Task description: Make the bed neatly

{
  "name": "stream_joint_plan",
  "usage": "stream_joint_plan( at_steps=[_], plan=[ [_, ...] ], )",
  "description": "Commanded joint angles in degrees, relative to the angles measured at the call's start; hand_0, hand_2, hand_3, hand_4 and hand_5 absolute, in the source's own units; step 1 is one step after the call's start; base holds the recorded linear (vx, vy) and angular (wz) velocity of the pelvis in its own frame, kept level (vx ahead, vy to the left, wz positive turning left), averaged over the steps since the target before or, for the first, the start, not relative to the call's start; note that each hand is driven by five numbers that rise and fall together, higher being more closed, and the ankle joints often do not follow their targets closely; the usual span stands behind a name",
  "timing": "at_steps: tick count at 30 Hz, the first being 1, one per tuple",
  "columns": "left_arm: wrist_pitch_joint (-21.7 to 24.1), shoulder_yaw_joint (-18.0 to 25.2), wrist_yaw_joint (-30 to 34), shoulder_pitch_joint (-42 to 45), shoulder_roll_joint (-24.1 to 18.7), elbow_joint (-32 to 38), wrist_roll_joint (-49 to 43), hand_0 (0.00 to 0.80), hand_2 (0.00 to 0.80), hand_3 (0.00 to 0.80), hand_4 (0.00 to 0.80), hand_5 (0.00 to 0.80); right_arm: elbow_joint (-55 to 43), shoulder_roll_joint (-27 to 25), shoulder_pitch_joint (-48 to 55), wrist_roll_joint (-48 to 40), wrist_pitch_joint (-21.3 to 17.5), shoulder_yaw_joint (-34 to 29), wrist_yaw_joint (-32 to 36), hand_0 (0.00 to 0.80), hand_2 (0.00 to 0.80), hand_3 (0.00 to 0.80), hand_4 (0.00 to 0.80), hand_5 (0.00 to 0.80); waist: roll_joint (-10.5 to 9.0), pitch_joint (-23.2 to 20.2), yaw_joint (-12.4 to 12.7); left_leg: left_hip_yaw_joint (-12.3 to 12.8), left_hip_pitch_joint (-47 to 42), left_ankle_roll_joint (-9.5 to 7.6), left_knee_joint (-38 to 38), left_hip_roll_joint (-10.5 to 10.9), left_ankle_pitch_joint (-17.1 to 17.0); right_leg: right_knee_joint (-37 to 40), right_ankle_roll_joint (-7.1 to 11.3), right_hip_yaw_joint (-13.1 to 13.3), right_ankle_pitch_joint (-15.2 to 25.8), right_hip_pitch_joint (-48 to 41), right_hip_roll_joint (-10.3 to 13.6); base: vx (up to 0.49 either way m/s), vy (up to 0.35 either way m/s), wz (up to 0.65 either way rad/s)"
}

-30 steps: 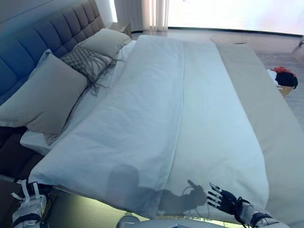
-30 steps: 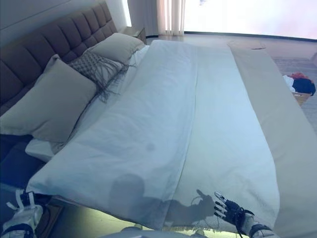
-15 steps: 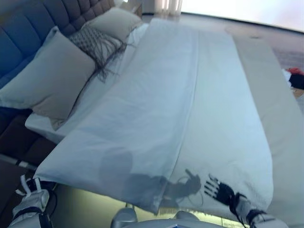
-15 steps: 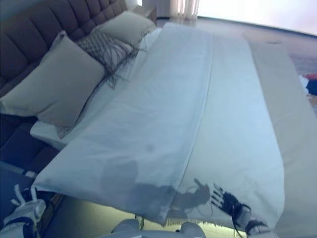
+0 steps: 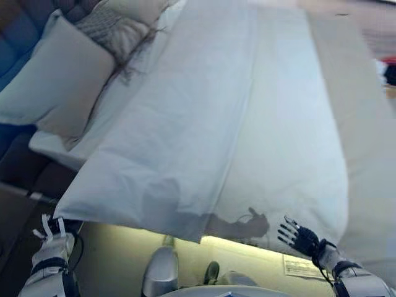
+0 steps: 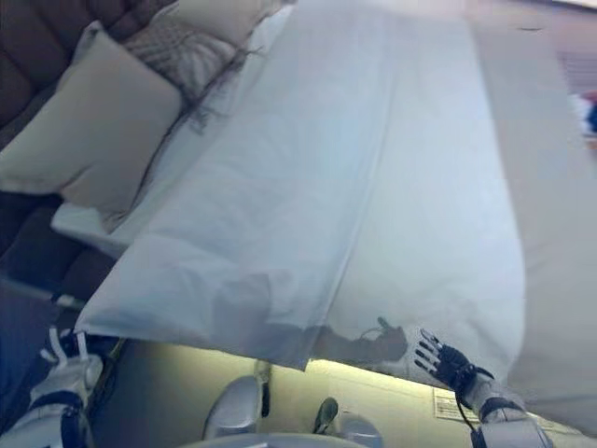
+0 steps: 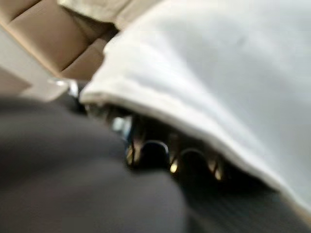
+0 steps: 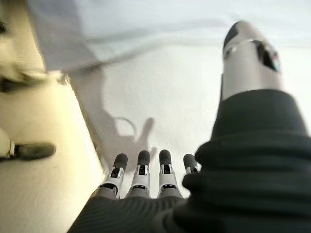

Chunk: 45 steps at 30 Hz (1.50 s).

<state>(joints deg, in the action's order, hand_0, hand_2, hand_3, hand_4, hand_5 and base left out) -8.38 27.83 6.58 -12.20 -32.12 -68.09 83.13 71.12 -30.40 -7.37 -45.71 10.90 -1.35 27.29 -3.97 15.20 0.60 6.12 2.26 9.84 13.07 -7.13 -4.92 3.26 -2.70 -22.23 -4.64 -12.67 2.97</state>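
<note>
While the white duvet [image 5: 204, 124] lies lengthwise along the bed, its folded near edge is just ahead of the right hand [image 5: 299, 237], whose fingers [image 8: 141, 167] are straight and hold nothing; the left hand [image 5: 52, 246] stands lower at the corner, and whether it grips anything I cannot tell.

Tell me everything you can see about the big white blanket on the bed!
The white blanket looks like soft, smooth cloth. It is spread flat over most of the bed, running from the pillows down the bed's length. A long fold line runs lengthwise down its middle. Its near edge hangs over the side of the bed. A beige cover lies along its right side. The right hand, fingers straight, hovers at the near edge. The left hand sits under the near corner, fingers hidden.
</note>
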Motion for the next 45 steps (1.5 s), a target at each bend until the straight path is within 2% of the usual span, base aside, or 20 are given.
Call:
stream_joint_plan(
  at_steps=[1, 3, 4, 7, 9, 11, 12, 13, 14, 17, 18, 19, 20, 22, 24, 25, 28, 30, 35, 45],
  plan=[
    [3.9, -0.4, 3.0, 2.7, -2.0, 3.0, -2.3, 0.8, 0.8, 0.8, 0.8, 0.8, 2.8, -0.5, 0.5, -2.6, -0.6, -1.5, -0.8, 0.0, 0.0, 0.0, 0.0, 0.0, 4.36, -5.3, 0.8, 1.1, -5.0, -2.13, -12.2, -1.7, 2.5, -7.2, 5.54, 7.1, -0.9, 6.6, 2.7, -0.049, 0.255, 0.39],
    [3.3, -1.1, 3.2, 2.4, -1.9, 3.2, -3.2, 0.8, 0.8, 0.8, 0.8, 0.8, 2.9, -0.2, 0.9, -3.5, 0.3, -2.3, -1.7, 0.0, 0.0, 0.0, 0.0, 0.0, 4.9, -5.5, 0.5, 0.8, -5.9, -1.92, -13.6, -1.1, 2.8, -6.9, 6.25, 7.4, -0.2, 6.6, 3.1, -0.032, 0.201, 0.39],
    [2.3, -2.0, 5.0, 2.3, -2.7, 2.2, -3.6, 0.8, 0.8, 0.8, 0.8, 0.8, 3.0, 0.1, 1.7, -3.8, 1.2, -3.0, -1.7, 0.0, 0.0, 0.0, 0.0, 0.0, 5.5, -5.5, -0.2, 0.1, -7.0, -2.17, -14.3, 0.2, 3.9, -5.8, 7.56, 8.3, 1.1, 6.6, 4.1, -0.024, 0.22, 0.69],
    [1.4, -2.7, 7.5, 2.1, -3.7, -0.1, -4.5, 0.8, 0.8, 0.8, 0.8, 0.8, 3.1, 0.8, 1.7, -3.5, 1.6, -3.1, -1.6, 0.0, 0.0, 0.0, 0.0, 0.0, 5.98, -5.7, -0.9, 1.0, -8.0, -2.95, -14.0, 1.2, 5.4, -4.4, 8.45, 9.0, 2.2, 6.3, 5.1, -0.002, 0.196, 0.78],
    [1.4, -2.6, 8.9, 2.2, -4.0, -1.4, -4.9, 0.8, 0.8, 0.8, 0.8, 0.8, 3.2, 0.9, 1.3, -3.7, 2.0, -2.9, -1.1, 0.0, 0.0, 0.0, 0.0, 0.0, 5.83, -5.7, -1.1, 1.3, -8.0, -3.37, -12.1, 1.9, 6.9, -3.3, 8.62, 9.8, 2.7, 6.1, 5.5, -0.008, 0.168, 0.04],
    [1.6, -2.0, 10.1, 2.9, -4.0, -2.6, -4.9, 0.8, 0.8, 0.8, 0.8, 0.8, 3.2, 0.8, 0.7, -2.3, 2.1, -2.3, -1.7, 0.0, 0.0, 0.0, 0.0, 0.0, 5.68, -5.2, -1.0, 0.0, -6.7, -3.21, -7.5, 2.3, 8.2, -2.5, 8.35, 11.7, 3.0, 5.8, 5.7, 0.009, 0.229, -0.19],
    [1.6, -2.1, 10.8, 3.2, -3.9, -2.7, -4.4, 0.8, 0.8, 0.8, 0.8, 0.8, 3.0, 0.8, 0.4, -2.1, 1.9, -1.8, -2.2, 0.0, 0.0, 0.0, 0.0, 0.0, 5.8, -4.9, -0.8, -1.9, -5.9, -3.17, -7.0, 2.3, 8.4, -2.3, 8.42, 13.0, 3.1, 5.7, 5.7, 0.01, 0.264, -0.37],
    [1.6, -2.5, 11.4, 3.0, -3.7, -2.7, -4.3, 0.8, 0.8, 0.8, 0.8, 0.8, 2.8, 0.9, 0.2, -2.3, 1.7, -1.3, -2.6, 0.0, 0.0, 0.0, 0.0, 0.0, 6.02, -4.8, -0.7, -2.5, -5.8, -3.12, -7.9, 1.7, 8.1, -2.5, 8.67, 13.4, 2.9, 5.7, 6.0, -0.026, 0.28, -0.48],
    [1.9, -3.3, 10.9, 2.3, -3.5, -2.6, -4.5, 0.8, 0.8, 0.8, 0.8, 0.8, 2.5, 0.9, 0.0, -2.9, 1.4, -0.8, -3.1, 0.0, 0.0, 0.0, 0.0, 0.0, 6.4, -4.6, -0.9, -1.9, -5.8, -2.96, -9.6, 0.6, 7.1, -3.1, 9.08, 13.2, 2.6, 6.0, 6.7, -0.055, 0.226, -0.5],
    [2.5, -5.9, 8.7, -1.4, -2.8, -2.6, -3.5, 0.8, 0.8, 0.8, 0.8, 0.8, 2.3, 0.6, -0.5, -5.1, 0.9, -1.1, -3.8, 0.0, 0.0, 0.0, 0.0, 0.0, 6.54, -3.1, -2.0, 0.6, -4.7, -2.96, -9.6, -0.4, 6.8, -4.8, 10.6, 12.9, 3.2, 8.2, 9.3, -0.15, 0.224, -0.22],
    [2.2, -6.2, 8.4, -2.1, -2.7, -3.2, -3.1, 0.668, 0.668, 0.668, 0.668, 0.668, 2.6, 0.4, -0.8, -4.9, 1.1, -1.5, -3.6, 0.0, 0.0, 0.0, 0.0, 0.0, 6.37, -2.5, -2.1, 0.7, -4.1, -3.27, -8.8, 0.2, 7.4, -5.0, 11.4, 13.1, 4.0, 8.9, 10.5, -0.107, 0.168, 0.01],
    [1.5, -6.5, 8.2, -2.4, -2.6, -4.0, -2.4, 0.229, 0.229, 0.229, 0.229, 0.229, 2.7, 0.4, -1.2, -4.8, 1.1, -1.4, -4.0, 0.0, 0.0, 0.0, 0.0, 0.0, 6.26, -2.1, -2.1, 1.2, -3.7, -3.6, -8.0, 0.6, 8.0, -4.8, 12.13, 13.2, 4.9, 9.3, 11.6, -0.077, 0.152, 0.06],
    [1.0, -6.7, 7.7, -2.4, -2.5, -4.5, -2.2, 0.0, 0.0, 0.0, 0.0, 0.0, 2.6, 0.5, -1.5, -4.6, 1.1, -1.3, -4.3, 0.0, 0.0, 0.0, 0.0, 0.0, 6.22, -1.7, -2.1, 1.7, -3.5, -3.89, -7.5, 0.9, 8.4, -4.4, 12.76, 13.1, 5.8, 9.5, 12.5, -0.066, 0.15, 0.07],
    [-0.6, -6.9, 8.0, -1.7, -1.5, -4.9, -2.1, 0.0, 0.0, 0.0, 0.0, 0.0, 1.8, 1.2, -1.9, -4.4, 1.2, -1.3, -4.8, 0.0, 0.0, 0.0, 0.0, 0.0, 6.03, -1.3, -1.9, 2.5, -3.2, -4.7, -7.4, 2.0, 9.3, -2.9, 13.92, 12.9, 7.9, 10.1, 14.2, -0.049, 0.14, 0.01],
    [-2.0, -6.8, 7.9, -0.2, 0.0, -5.0, -1.5, 0.0, 0.0, 0.0, 0.0, 0.0, 0.9, 2.0, -1.8, -4.0, 1.2, -1.4, -4.8, 0.0, 0.0, 0.0, 0.0, 0.0, 5.87, -1.4, -1.7, 3.2, -3.4, -5.22, -8.3, 2.8, 9.4, -2.2, 14.26, 12.7, 8.8, 10.6, 14.5, -0.046, 0.126, -0.07],
    [-2.2, -6.5, 8.9, 1.4, 1.9, -4.4, -1.2, 0.0, 0.0, 0.0, 0.0, 0.0, 0.2, 3.4, -1.6, -3.5, 1.1, -1.3, -4.7, 0.0, 0.0, 0.0, 0.0, 0.0, 5.77, -1.2, -1.2, 4.0, -4.0, -5.78, -9.5, 2.9, 9.0, -3.6, 14.11, 11.4, 8.0, 11.3, 13.7, -0.078, 0.107, -0.12],
    [-1.6, -7.0, 8.9, 4.9, 6.9, -2.5, -1.8, 0.0, 0.0, 0.0, 0.0, 0.0, -1.1, 6.5, 0.0, -3.6, -0.1, -0.4, -4.4, 0.0, 0.0, 0.0, 0.0, 0.0, 5.33, -1.7, -0.2, 4.4, -4.4, -6.64, -12.1, 3.2, 8.0, -6.2, 12.74, 10.2, 5.3, 11.9, 10.8, -0.09, 0.027, -0.15],
    [-1.1, -8.1, 9.4, 6.7, 9.6, -2.8, -2.2, 0.0, 0.0, 0.0, 0.0, 0.0, -1.0, 8.4, 0.9, -3.8, -0.8, -0.6, -4.4, 0.0, 0.0, 0.0, 0.0, 0.0, 4.46, -2.6, 0.8, 3.7, -4.8, -6.51, -14.4, 3.3, 7.1, -4.0, 12.72, 9.4, 6.5, 11.7, 10.1, -0.051, -0.079, -0.01],
    [-2.0, -8.0, 9.4, 8.7, 12.6, -5.9, -7.0, 0.0, 0.0, 0.0, 0.0, 0.0, 0.4, 9.7, 1.3, -3.1, -0.3, -1.4, -3.8, 0.0, 0.0, 0.0, 0.0, 0.0, 3.31, -4.8, 2.4, 3.3, -6.2, -5.72, -18.1, 2.7, 5.7, 0.4, 12.51, 7.2, 8.2, 9.1, 9.0, 0.015, -0.065, 0.09],
    [0.0, -6.1, 11.3, 11.0, 13.5, -9.3, -9.7, 0.0, 0.0, 0.0, 0.0, 0.0, 2.8, 11.5, 2.1, -2.4, -0.3, -2.3, -3.3, 0.0, 0.0, 0.0, 0.0, 0.0, 2.66, -7.4, 3.6, 3.5, -8.2, -5.16, -18.1, 2.5, 6.2, 1.5, 12.2, 5.6, 7.9, 6.2, 8.7, 0.04, -0.021, 0.05]
  ],
)
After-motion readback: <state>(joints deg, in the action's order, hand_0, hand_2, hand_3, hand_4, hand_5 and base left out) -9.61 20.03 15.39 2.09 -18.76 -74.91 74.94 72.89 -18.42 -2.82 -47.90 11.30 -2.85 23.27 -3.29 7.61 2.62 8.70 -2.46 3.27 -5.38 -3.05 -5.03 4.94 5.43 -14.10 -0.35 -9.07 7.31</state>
